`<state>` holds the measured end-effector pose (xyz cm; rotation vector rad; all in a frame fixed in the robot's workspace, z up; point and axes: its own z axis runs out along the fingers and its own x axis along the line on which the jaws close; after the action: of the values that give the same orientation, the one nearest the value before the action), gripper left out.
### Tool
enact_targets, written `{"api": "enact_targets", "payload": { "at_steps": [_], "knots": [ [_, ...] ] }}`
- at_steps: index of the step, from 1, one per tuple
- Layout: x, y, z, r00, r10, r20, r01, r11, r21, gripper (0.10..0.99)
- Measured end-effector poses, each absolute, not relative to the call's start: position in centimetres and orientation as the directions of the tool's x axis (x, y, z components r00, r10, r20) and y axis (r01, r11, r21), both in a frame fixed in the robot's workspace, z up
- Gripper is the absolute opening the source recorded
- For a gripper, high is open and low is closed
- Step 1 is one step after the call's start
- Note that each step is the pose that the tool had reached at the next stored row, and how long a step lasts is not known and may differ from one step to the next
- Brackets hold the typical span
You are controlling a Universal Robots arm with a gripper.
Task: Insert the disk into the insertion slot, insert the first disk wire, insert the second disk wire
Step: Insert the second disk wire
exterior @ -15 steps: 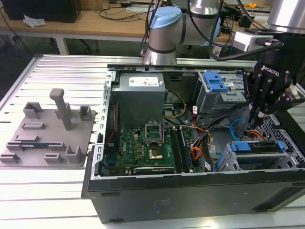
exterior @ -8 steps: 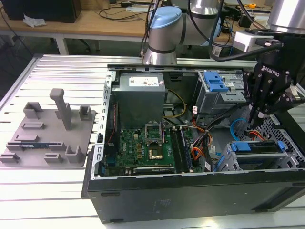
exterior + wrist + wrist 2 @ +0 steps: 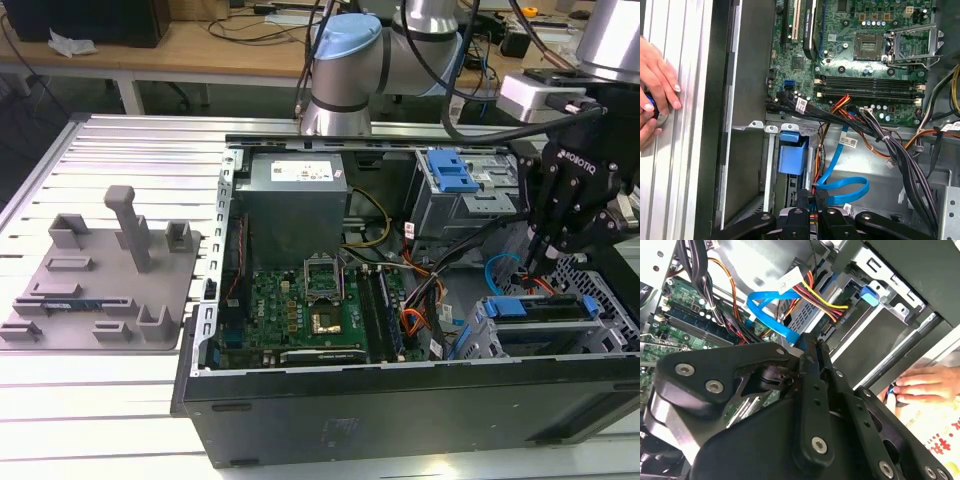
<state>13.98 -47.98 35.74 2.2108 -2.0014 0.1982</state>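
Exterior view, left to right: grey fixture tray (image 3: 95, 285), open computer case (image 3: 400, 400), then the disk (image 3: 535, 310) seated in the insertion slot (image 3: 480, 335). Gripper (image 3: 530, 268) just above it, fingers nearly closed, apparently pinching the blue cable (image 3: 842, 187). Hand (image 3: 657, 82) rests outside the case.

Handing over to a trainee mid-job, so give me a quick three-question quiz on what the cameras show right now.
1. True or false: the disk already sits in the insertion slot.
2. What is the pincer closed on? A) an orange wire B) the plug end of the blue wire C) a memory stick
3. What rests on the ribbed table outside the case?
Key: 1 true; 2 B; 3 a person's hand.
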Motion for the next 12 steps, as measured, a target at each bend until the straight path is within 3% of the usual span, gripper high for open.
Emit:
{"api": "enact_targets", "payload": {
  "at_steps": [12],
  "knots": [
    [14.9, -48.19, 35.66, -0.011, -0.98, 0.199, -1.0, 0.016, 0.024, 0.161]
  ]
}}
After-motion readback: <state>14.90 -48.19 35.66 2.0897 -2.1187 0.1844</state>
